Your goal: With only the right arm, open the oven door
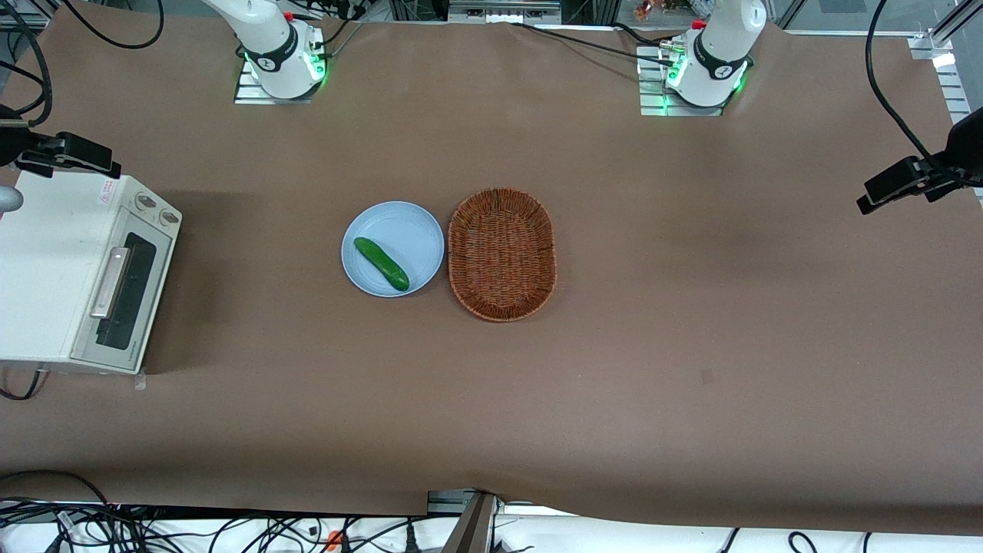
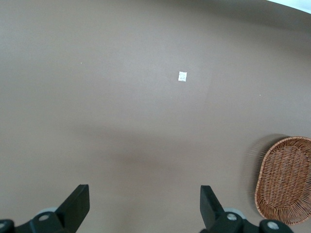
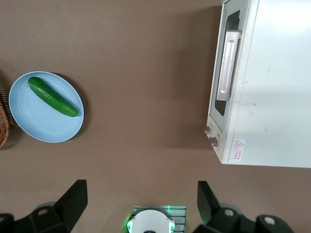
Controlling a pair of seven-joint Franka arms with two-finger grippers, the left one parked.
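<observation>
**Door shut, tool high above**

Your tool (image 3: pixel 141 204) hangs spread above the desk (image 1: pixel 491 399), holding nothing. The oven door (image 1: pixel 127 296) stands shut at the working arm's end. Miss its slim handle (image 3: pixel 228 65) and you may shove the toaster oven (image 3: pixel 272 82).

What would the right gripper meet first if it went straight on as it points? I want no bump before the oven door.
Likely bare table: the open gripper points down between plate and oven door, touching neither.
</observation>
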